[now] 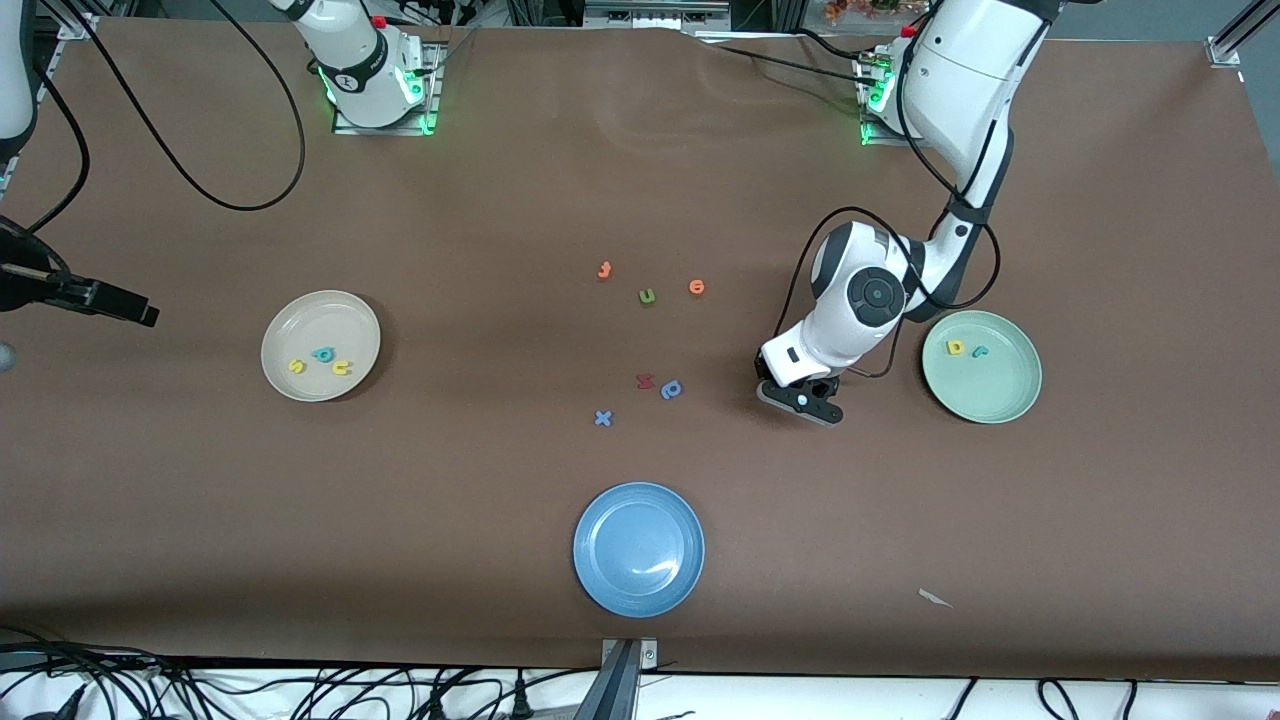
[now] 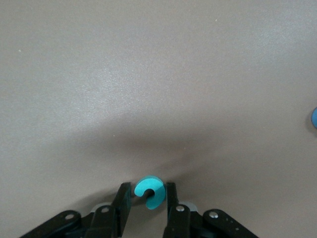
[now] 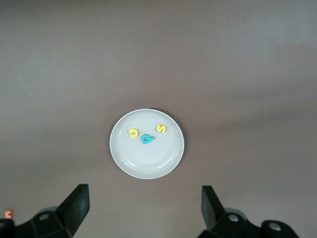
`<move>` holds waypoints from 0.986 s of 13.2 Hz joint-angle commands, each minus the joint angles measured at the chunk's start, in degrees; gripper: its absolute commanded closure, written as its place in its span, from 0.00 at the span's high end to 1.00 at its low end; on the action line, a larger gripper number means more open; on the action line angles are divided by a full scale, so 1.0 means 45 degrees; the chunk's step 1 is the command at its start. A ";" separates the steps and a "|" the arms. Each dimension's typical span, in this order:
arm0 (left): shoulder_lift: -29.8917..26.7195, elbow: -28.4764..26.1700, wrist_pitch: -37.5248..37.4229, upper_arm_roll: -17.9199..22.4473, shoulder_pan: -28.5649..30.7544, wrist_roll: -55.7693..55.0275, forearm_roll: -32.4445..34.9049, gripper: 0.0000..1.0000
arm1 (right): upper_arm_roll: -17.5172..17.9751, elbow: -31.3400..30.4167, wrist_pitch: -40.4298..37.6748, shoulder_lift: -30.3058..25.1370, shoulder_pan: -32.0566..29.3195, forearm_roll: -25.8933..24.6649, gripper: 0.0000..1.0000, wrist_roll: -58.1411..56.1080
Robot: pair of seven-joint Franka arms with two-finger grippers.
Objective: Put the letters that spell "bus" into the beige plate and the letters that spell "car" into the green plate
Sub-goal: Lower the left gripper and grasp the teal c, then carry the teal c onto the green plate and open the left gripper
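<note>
The teal c (image 2: 150, 192) lies on the brown table between the green plate (image 1: 990, 405) and the loose letters in the middle. My left gripper (image 2: 147, 194) is down at the table (image 1: 805, 398), closing on the c with a finger on each side. A yellow d (image 1: 956, 348) and a teal r (image 1: 980, 351) lie in the green plate. In the beige plate (image 1: 290, 318) lie a yellow s (image 1: 296, 366), a teal b (image 1: 323, 354) and a yellow u (image 1: 342, 368). My right gripper (image 3: 144, 191) hangs open and empty high beside the beige plate (image 3: 148, 163), where it waits.
Loose letters lie mid-table: two orange ones (image 1: 604, 270) (image 1: 697, 287), a green u (image 1: 647, 296), a red one (image 1: 645, 380), a blue p (image 1: 671, 390) and a blue x (image 1: 602, 418). A blue plate (image 1: 638, 590) sits nearer the front camera. A paper scrap (image 1: 935, 598) lies toward the left arm's end.
</note>
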 commanded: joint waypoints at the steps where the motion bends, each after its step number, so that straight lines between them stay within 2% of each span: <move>1: 0.0247 0.0295 -0.0056 0.0138 -0.0169 -0.0027 0.0323 0.26 | 0.0195 -0.0183 0.0178 -0.0123 -0.0180 -0.0058 1.00 -0.0022; 3: 0.0247 0.0295 -0.0075 0.0138 -0.0169 -0.0008 0.0323 0.24 | 0.0195 -0.0183 0.0178 -0.0123 -0.0180 -0.0058 1.00 -0.0022; 5: 0.0189 0.0295 -0.0075 0.0138 -0.0169 -0.0008 0.0323 0.16 | 0.0195 -0.0183 0.0178 -0.0123 -0.0180 -0.0058 1.00 -0.0022; 6: 0.0131 0.0295 -0.0114 0.0196 -0.0149 0.0031 0.0342 0.12 | 0.0195 -0.0183 0.0178 -0.0123 -0.0180 -0.0058 1.00 -0.0022; 7: 0.0033 0.0314 -0.0172 0.0313 -0.0130 0.0050 0.0342 0.01 | 0.0195 -0.0183 0.0178 -0.0123 -0.0180 -0.0058 1.00 -0.0022; 9: -0.0395 0.0392 -0.0521 0.0411 0.0200 0.0070 0.0362 0.00 | 0.0195 -0.0183 0.0159 -0.0123 -0.0199 -0.0058 1.00 -0.0041; 11: -0.1097 0.0762 -0.2001 0.0451 0.0805 0.0051 0.1042 0.00 | 0.0195 -0.0183 0.0178 -0.0123 -0.0199 -0.0058 1.00 -0.0041; 13: -0.1975 0.0609 -0.3020 0.0451 0.1760 0.0031 0.1395 0.00 | 0.0195 -0.0183 0.0178 -0.0123 -0.0199 -0.0058 1.00 -0.0041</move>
